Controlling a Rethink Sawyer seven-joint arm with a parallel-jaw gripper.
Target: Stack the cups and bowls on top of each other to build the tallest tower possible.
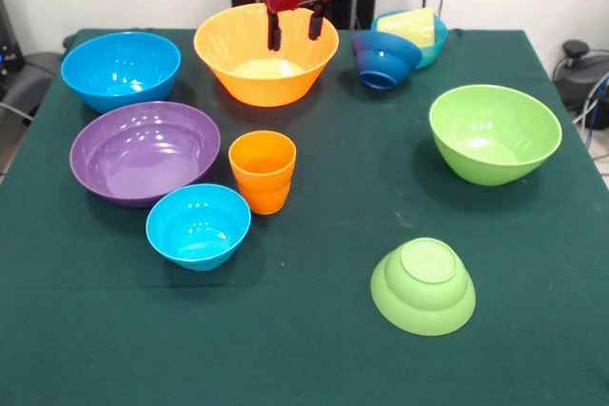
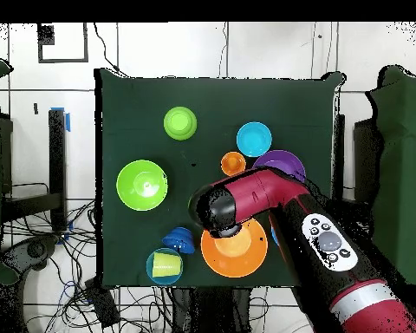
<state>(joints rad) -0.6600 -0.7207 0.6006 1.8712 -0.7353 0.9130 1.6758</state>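
Note:
My gripper [image 1: 295, 28] is open and empty, with its two black fingers [image 1: 274, 31] hanging over the far rim of the large orange bowl [image 1: 265, 59]. The orange cup [image 1: 262, 170] stands upright mid-table to the right of the purple bowl [image 1: 145, 151] and a small light blue bowl [image 1: 198, 225]. The pale yellow cup [image 1: 409, 26] lies in another light blue bowl [image 1: 436, 40] at the back right, next to a tilted dark blue bowl [image 1: 383, 58]. A large blue bowl [image 1: 121, 68], a large lime bowl [image 1: 494, 132] and an upturned small lime bowl [image 1: 422, 285] stand apart.
In the overhead view the red arm [image 2: 246, 195] covers the gripper, part of the orange bowl [image 2: 237, 251] and most of the large blue bowl. The green cloth [image 1: 304, 349] reaches the table's edges. Cables and equipment lie around the table.

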